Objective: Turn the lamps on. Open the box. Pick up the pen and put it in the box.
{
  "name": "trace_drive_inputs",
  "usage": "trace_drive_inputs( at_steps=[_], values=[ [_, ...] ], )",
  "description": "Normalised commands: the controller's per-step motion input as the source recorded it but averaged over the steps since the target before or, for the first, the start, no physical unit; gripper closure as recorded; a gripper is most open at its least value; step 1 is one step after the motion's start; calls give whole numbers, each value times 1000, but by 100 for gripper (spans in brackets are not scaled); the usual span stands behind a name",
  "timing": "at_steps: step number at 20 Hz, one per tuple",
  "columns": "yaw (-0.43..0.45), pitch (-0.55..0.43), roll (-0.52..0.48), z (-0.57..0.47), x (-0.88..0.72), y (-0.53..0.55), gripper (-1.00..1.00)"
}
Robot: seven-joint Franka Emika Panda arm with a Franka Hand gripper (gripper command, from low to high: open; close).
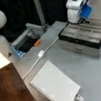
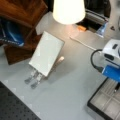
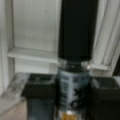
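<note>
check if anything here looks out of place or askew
Nothing stands out. The box sits open and level, and the gripper holds the pen sideways over its compartments. The lamp glows, in a front view.

No text, number or brand can be read anywhere in these views. In the wrist view the pen (image 3: 75, 75), clamped between the gripper's (image 3: 72, 102) dark fingers (image 3: 40, 95), carries dark printed marks on its pale grey middle section at about 6 o'clock, but the characters are too blurred to make out. In a front view the box (image 1: 85, 40) shows a small pale patch on its front wall at about 4 o'clock; nothing on it is legible.
</note>
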Motion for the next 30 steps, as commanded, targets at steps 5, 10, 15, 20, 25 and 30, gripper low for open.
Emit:
trace_drive_inputs(
  at_steps=[5,10,15,20,25,30],
  values=[
    [-36,-163,0,-137,13,136,100],
    [-39,-138,11,-157,58,121,100],
    [-50,-126,18,-204,52,126,100],
    [-44,-84,-44,-204,-29,100,100],
    [-93,-77,-65,-192,-79,72,100],
    [-196,-84,-100,-202,-17,58,100]
  ],
)
